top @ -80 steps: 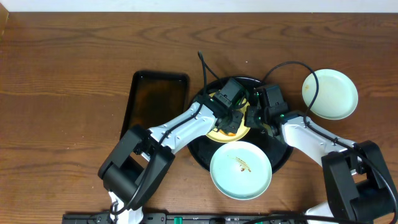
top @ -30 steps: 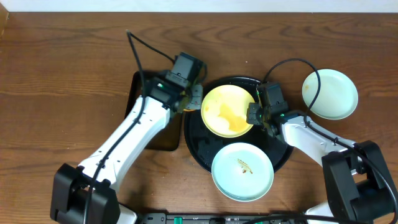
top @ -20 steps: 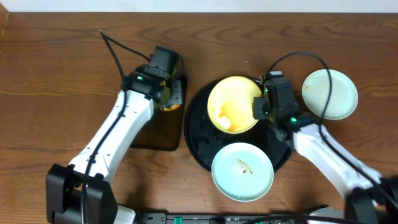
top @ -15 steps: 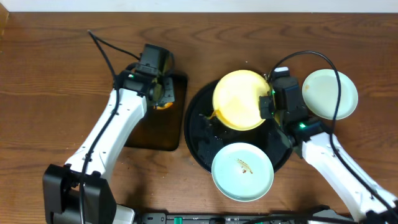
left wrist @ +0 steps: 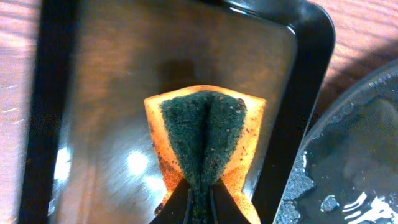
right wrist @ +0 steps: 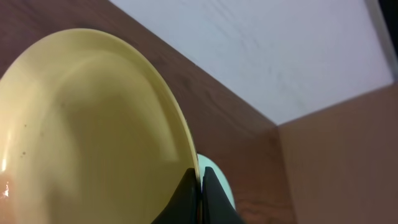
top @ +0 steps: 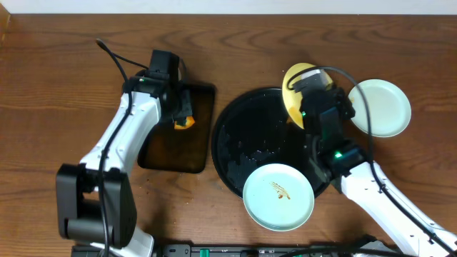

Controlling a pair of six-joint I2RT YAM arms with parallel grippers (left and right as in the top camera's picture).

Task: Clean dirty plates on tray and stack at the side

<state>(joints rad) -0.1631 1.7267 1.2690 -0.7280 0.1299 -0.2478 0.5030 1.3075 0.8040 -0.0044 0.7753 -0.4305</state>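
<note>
The left gripper (left wrist: 199, 200), at the bottom centre of the frame, pinches a folded sponge (left wrist: 205, 134), its dark green scouring face creased down the middle and edged with orange foam. Under it lies a glossy dark rectangular tray (left wrist: 93, 87). A wet round black tray (left wrist: 351, 162) fills the lower right, and wood-grain tabletop (left wrist: 367, 31) shows at the upper right.

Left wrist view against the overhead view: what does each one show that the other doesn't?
Only left wrist: the sponge's dark scrubbing face folded between the left gripper's fingertips. Only overhead: the yellow plate tilted up, a smeared plate on the round tray, another plate on the table. Both: sponge, rectangular tray, round tray edge.
</note>
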